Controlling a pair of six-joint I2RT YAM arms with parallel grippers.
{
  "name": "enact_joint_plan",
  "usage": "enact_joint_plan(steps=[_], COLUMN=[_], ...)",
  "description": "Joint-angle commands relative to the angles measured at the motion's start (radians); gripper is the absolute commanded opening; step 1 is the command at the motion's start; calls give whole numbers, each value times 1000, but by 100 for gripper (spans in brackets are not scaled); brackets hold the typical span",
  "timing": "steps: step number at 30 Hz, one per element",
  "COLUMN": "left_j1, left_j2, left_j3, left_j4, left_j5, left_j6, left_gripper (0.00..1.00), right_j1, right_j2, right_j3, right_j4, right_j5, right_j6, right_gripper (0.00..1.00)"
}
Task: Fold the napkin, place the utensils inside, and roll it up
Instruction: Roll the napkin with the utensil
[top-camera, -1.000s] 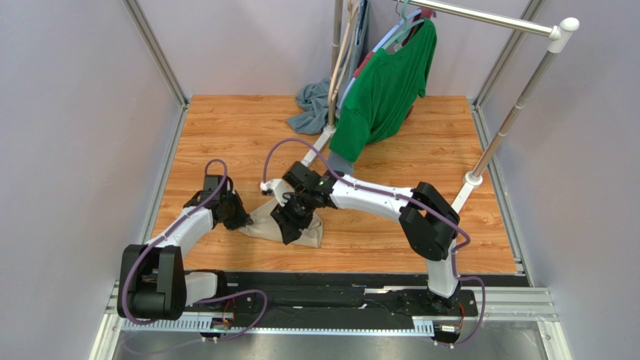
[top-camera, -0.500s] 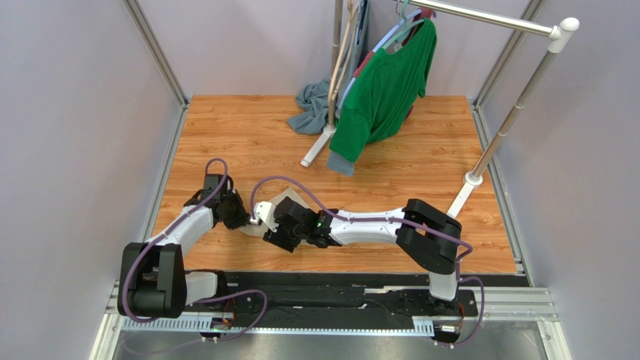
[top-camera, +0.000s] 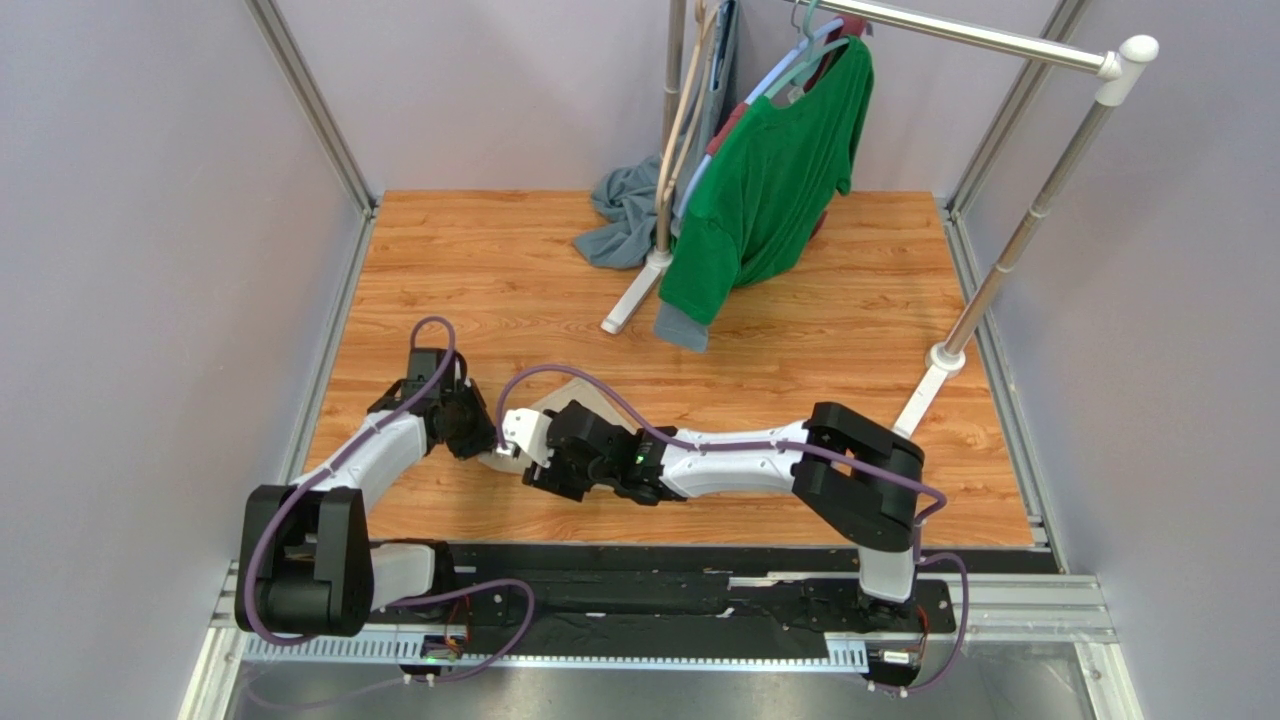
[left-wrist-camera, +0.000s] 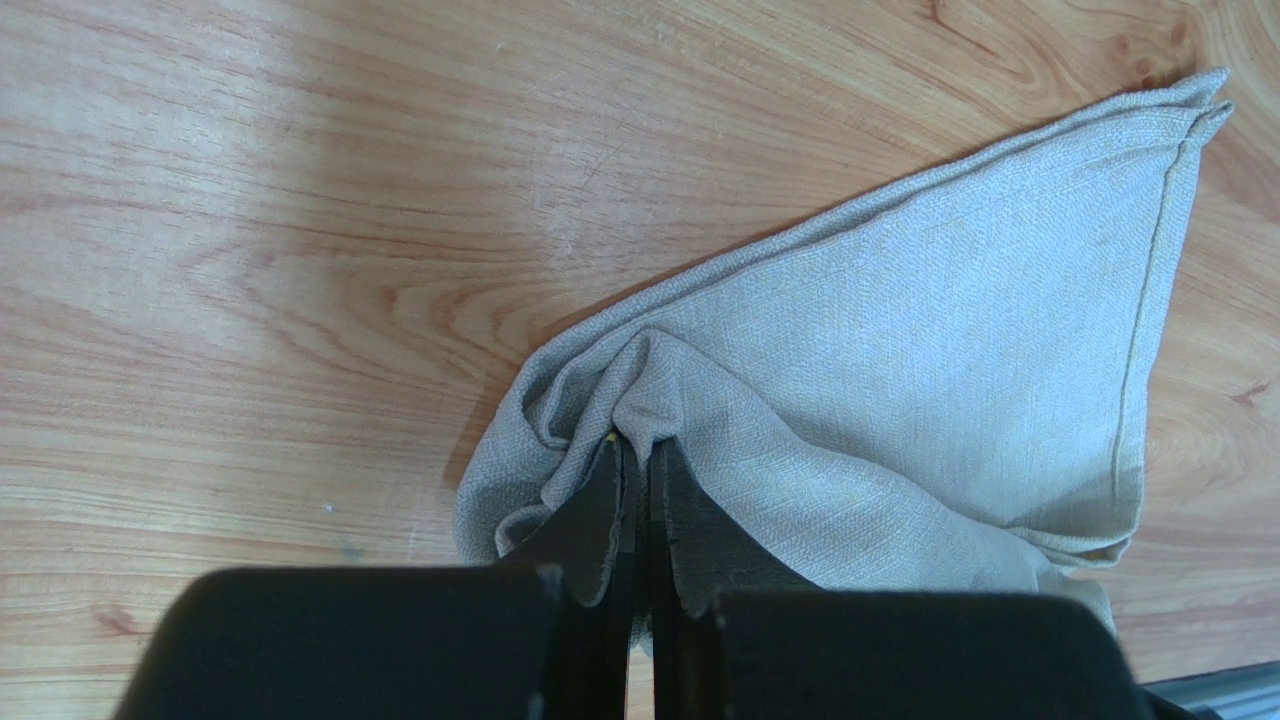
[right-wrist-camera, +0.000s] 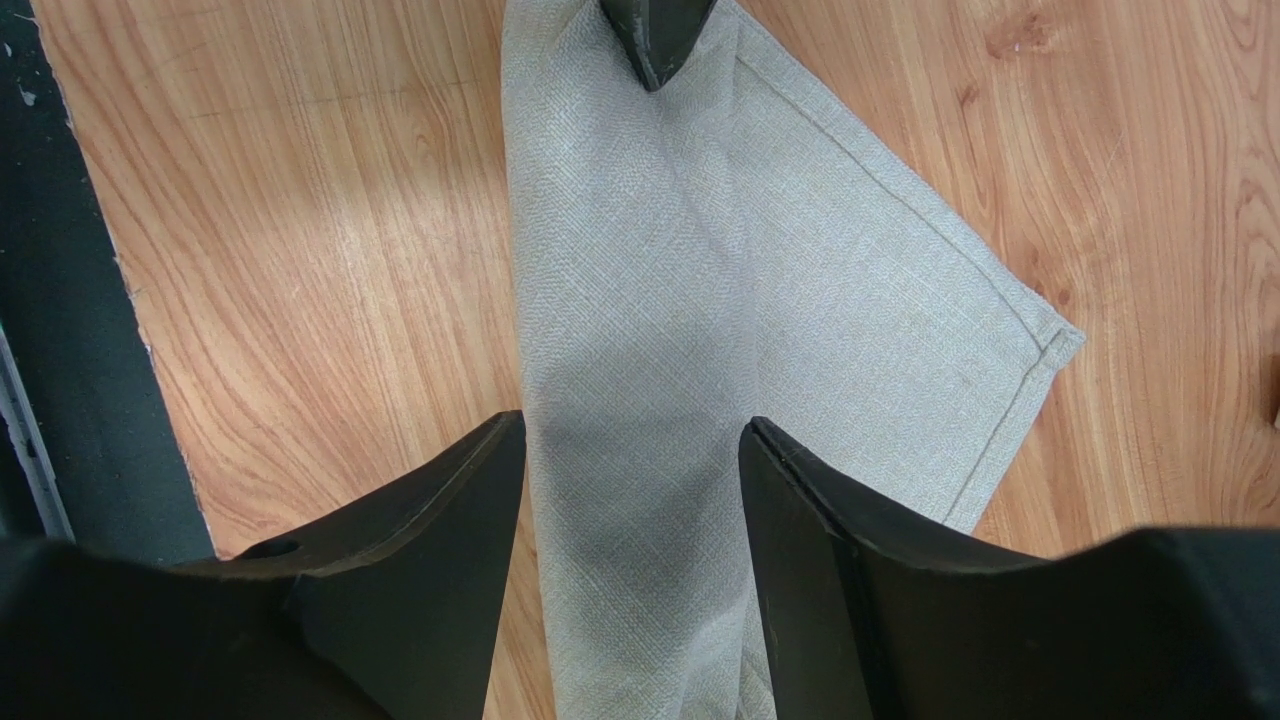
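Napkin (left-wrist-camera: 932, 345) now lies folded into a triangle on the wood table (top-camera: 842, 300), front left, your left gripper (left-wrist-camera: 639, 450) clamped on its corner, your right gripper (right-wrist-camera: 631, 432) swung low leftward, jaws spread over it.

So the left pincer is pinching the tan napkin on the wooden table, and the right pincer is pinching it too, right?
Not quite. The left pincer is pinching the tan napkin on the wooden table, but the right pincer is not pinching it. The right wrist view shows its jaws standing open over the napkin.
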Motion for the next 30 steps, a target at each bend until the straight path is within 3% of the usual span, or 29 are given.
enact_joint_plan(steps=[1,15,18,22,23,26,30], left_j1=[-3,-3,-3,-3,-3,-3,-3], left_j2=[11,5,-15,-53,-74,-145,-252], left_j3=[11,9,-3,-2,4,34,25], left_j4=[-3,4,31,36,22,-25,-39], left_j5=[-7,-1,24,41,38,-2,-77], left_j6=[27,31,31,20,16,7,-12], left_gripper=[0,0,1,19,34,54,59], right_j1=[4,-42,-74,-107,-114,-137,-180], right_j2=[30,130,162,171,171,174,180], right_j3=[29,86,118,117,114,117,132], right_j4=[21,-100,-163,-215,-226,-277,-319], right_j5=[-10,-67,-90,-168,-179,-249,-383], right_j6=[-22,38,73,101,107,141,203], right_gripper=[59,57,50,28,25,19,14])
